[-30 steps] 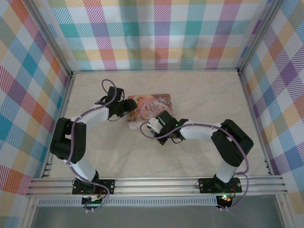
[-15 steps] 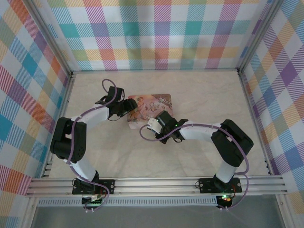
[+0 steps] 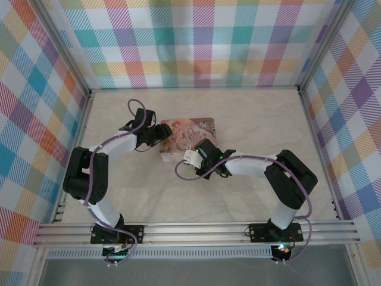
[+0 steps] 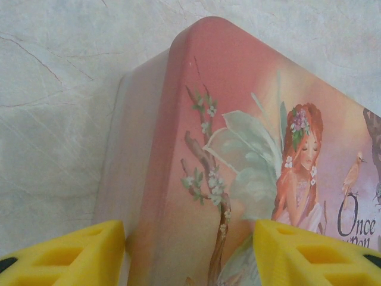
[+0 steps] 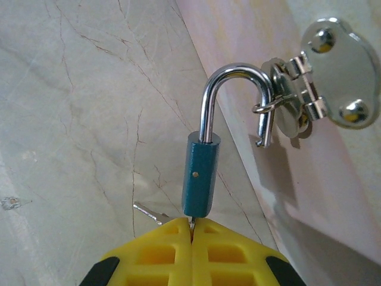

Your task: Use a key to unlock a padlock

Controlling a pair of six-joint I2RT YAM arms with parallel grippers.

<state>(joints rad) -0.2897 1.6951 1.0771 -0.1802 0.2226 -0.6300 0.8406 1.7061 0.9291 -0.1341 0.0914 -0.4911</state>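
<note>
The padlock (image 5: 200,173) hangs at the centre of the right wrist view with its blue body upright. Its shackle is hooked through the loop of the metal hasp (image 5: 333,71) on the pink tin (image 5: 333,185) at upper right, and the shackle's free leg is out of the body. At the bottom edge, the right gripper (image 5: 191,225) has its yellow fingers pressed together on the key (image 5: 191,220), whose thin blade enters the padlock's underside. In the left wrist view, the left gripper (image 4: 189,233) has its fingers apart astride the tin's corner on the marble table (image 4: 59,89).
</note>
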